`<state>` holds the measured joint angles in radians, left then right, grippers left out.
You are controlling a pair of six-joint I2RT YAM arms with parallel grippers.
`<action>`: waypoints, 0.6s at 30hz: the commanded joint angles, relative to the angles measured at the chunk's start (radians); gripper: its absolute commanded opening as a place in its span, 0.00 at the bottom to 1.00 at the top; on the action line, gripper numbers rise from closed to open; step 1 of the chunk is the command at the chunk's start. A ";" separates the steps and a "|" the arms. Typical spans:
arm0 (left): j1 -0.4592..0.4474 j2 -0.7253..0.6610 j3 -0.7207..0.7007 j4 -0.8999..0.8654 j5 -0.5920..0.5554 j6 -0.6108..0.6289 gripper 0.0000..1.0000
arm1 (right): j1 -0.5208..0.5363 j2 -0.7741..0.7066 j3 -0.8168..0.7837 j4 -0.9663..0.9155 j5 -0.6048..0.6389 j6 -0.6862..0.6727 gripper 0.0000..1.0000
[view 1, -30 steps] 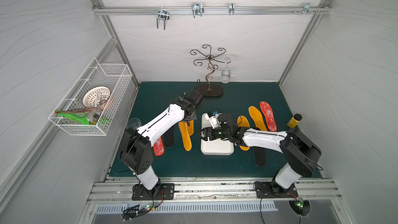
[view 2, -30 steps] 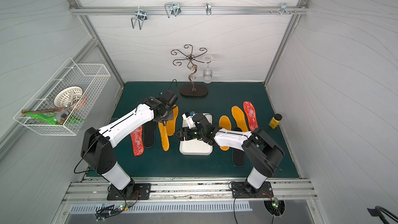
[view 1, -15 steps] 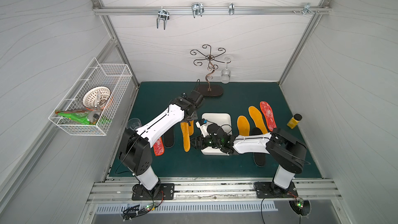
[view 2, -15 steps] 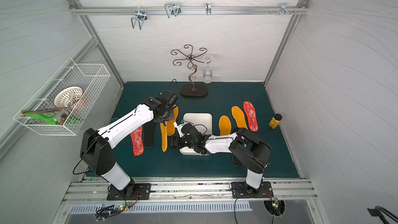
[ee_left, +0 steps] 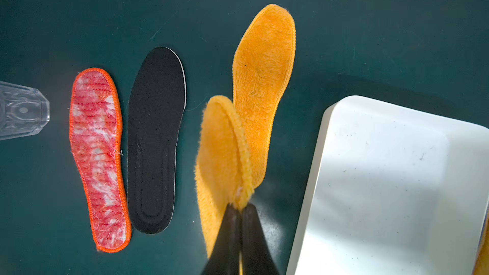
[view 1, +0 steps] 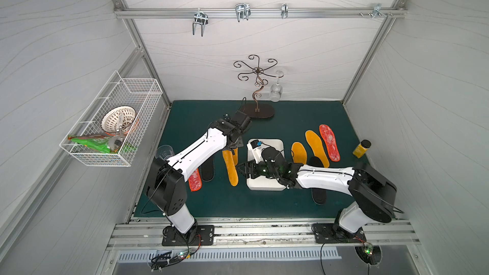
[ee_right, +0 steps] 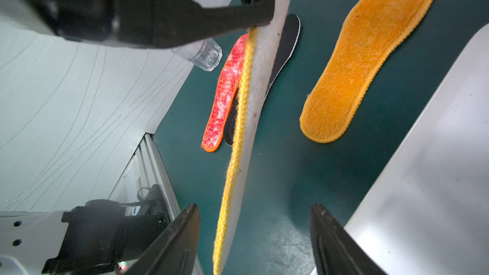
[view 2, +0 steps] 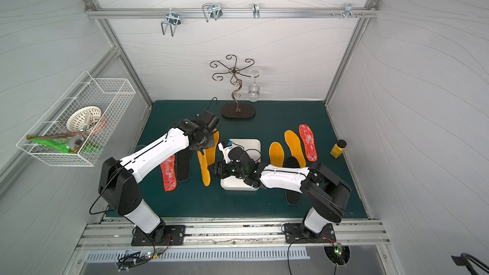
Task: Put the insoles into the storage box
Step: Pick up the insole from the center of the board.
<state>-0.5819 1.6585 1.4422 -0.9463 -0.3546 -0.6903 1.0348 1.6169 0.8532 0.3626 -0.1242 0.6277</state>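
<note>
My left gripper (ee_left: 240,207) is shut on one end of an orange-yellow insole (ee_left: 222,149), which hangs on edge well above the mat, left of the white storage box (view 1: 264,185). My right gripper (ee_right: 254,223) is open, its jaws on either side of that insole's (ee_right: 243,101) lower end without touching it; in both top views it sits off the box's left rim (view 2: 239,185). A second orange insole (ee_left: 264,88) lies flat beside it, with a black one (ee_left: 156,138) and a red one (ee_left: 98,154) further left. Right of the box lie two orange insoles (view 1: 299,152) (view 1: 316,146), a red one (view 1: 329,145) and a black one (view 1: 317,191).
A clear glass cup (view 1: 164,152) stands at the mat's left edge. A yellow jar (view 1: 361,149) stands at the right edge. A metal stand (view 1: 256,109) with a hanging wine glass (view 1: 276,92) is at the back. A wire basket (view 1: 113,125) hangs on the left wall.
My right gripper has only turned a little at the box's left side, round the hanging insole's lower end, and its jaws have narrowed a little. The left gripper has barely moved.
</note>
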 commanded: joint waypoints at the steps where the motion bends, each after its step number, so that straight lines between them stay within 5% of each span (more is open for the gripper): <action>1: -0.008 0.006 0.045 -0.020 -0.007 -0.011 0.00 | 0.008 0.059 0.044 -0.027 -0.046 0.006 0.66; 8: -0.011 0.005 0.041 -0.016 -0.007 -0.009 0.00 | 0.017 0.116 0.088 -0.044 -0.046 -0.011 0.52; 18: -0.010 0.013 0.044 -0.003 0.009 0.016 0.00 | 0.021 0.118 0.093 -0.059 -0.036 -0.022 0.05</action>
<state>-0.5884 1.6585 1.4433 -0.9478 -0.3538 -0.6888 1.0481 1.7252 0.9310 0.3222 -0.1574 0.6159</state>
